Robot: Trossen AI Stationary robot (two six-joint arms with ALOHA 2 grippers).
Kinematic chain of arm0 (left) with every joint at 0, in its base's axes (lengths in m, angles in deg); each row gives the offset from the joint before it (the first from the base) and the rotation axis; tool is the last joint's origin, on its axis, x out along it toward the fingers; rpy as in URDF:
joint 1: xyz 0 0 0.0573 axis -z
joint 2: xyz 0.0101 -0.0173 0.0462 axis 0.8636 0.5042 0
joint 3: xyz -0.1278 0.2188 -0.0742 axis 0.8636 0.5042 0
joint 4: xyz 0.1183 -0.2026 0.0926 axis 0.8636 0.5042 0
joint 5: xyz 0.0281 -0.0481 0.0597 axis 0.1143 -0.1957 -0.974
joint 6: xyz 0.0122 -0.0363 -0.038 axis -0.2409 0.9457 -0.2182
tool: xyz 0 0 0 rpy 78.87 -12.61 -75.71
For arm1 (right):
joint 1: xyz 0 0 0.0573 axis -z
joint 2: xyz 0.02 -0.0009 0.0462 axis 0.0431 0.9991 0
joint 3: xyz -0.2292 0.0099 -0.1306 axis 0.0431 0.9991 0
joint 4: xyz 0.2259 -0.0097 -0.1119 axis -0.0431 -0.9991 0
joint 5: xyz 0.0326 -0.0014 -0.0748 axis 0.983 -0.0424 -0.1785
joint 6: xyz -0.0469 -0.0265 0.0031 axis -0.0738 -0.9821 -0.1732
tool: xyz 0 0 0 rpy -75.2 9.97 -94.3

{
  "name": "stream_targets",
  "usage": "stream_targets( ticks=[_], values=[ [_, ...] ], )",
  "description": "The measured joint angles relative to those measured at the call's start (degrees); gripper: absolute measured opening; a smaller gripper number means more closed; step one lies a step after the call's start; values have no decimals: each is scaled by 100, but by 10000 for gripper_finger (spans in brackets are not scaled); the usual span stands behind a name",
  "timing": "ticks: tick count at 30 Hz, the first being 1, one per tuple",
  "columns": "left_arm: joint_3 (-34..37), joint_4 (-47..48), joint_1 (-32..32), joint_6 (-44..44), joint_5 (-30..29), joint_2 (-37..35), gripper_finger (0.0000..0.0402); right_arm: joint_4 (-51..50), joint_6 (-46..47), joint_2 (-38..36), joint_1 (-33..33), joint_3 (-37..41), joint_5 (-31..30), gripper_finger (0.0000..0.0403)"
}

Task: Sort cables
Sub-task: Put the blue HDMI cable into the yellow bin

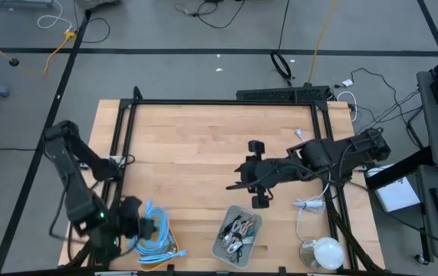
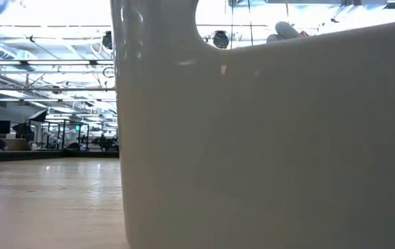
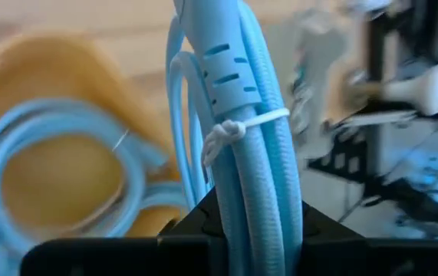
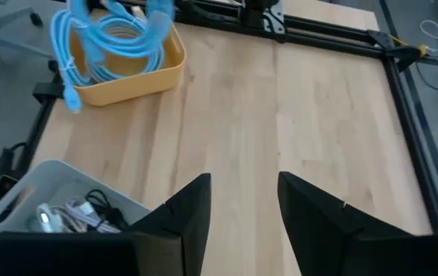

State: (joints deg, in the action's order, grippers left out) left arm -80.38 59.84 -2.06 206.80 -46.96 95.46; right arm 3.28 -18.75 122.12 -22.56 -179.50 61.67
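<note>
My left gripper (image 1: 148, 226) is at the near left corner of the table, over a yellow bin (image 4: 138, 80), and is shut on a light-blue cable (image 3: 249, 115). More light-blue loops (image 4: 115, 38) lie in that bin. One loop hangs over the bin's wall. My right gripper (image 4: 242, 184) hovers open over the bare middle of the table (image 1: 203, 153) and holds nothing. A grey bin (image 1: 234, 208) near the front edge holds several thin dark and pale cable bundles (image 1: 238, 234). My left gripper pinches the light-blue cable's bundled strands (image 3: 261, 203) between its two fingers, just below the white tie (image 3: 230, 130) that binds the coil. The fingers slant downward. The cable is lifted above the yellow bin and the loops in it.
The grey bin's pale wall (image 2: 252, 138) fills most of the low view. A round white object with a white cord (image 1: 326, 249) sits at the near right corner. Black frame rails (image 1: 219, 103) border the table's far, left and right sides.
</note>
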Motion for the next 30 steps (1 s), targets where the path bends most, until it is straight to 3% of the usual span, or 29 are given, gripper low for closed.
stream_targets(
  ticks=[3,13,30],
  values=[
    [0,-145,115,198,260,312,43,3,-178,0,72,0,12,144],
    [0,-80,-59,240,132,781,43,189,-423,0,128,2,35,142],
    [0,-283,-165,387,853,1262,43,213,-570,0,128,2,37,141]
  ],
)
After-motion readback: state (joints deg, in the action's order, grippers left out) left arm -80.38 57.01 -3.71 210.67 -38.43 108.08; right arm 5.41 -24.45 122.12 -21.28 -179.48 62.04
